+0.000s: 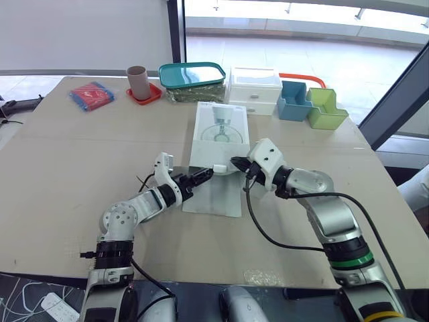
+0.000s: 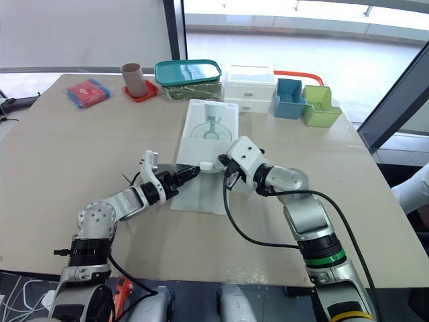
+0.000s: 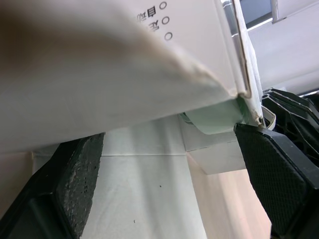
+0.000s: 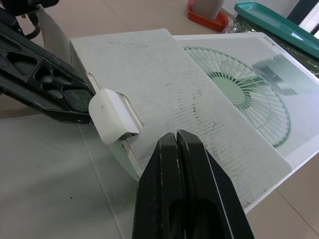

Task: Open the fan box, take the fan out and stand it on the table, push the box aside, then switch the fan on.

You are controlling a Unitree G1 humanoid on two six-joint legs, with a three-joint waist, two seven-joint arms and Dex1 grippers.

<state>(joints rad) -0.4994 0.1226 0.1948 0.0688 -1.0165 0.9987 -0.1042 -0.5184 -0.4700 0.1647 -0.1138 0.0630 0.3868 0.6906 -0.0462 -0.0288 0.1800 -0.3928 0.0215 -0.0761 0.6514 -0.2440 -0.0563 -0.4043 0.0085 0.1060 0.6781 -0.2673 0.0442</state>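
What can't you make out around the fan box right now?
Fan: hidden inside the fan box; a green sliver at its opening, left wrist view, might be it.
Box printing: cut off by the left wrist view's top edge.
Plastic-wrapped package's contents: covered by the teal tray, eye views.
Right hand: its own fingers hide any contact with the box, right wrist view.

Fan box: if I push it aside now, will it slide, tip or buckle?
Probably slides rather than tips: the fan box lies flat on the table. Its thin cardboard walls may dent, and the open flap will likely flop or drag.
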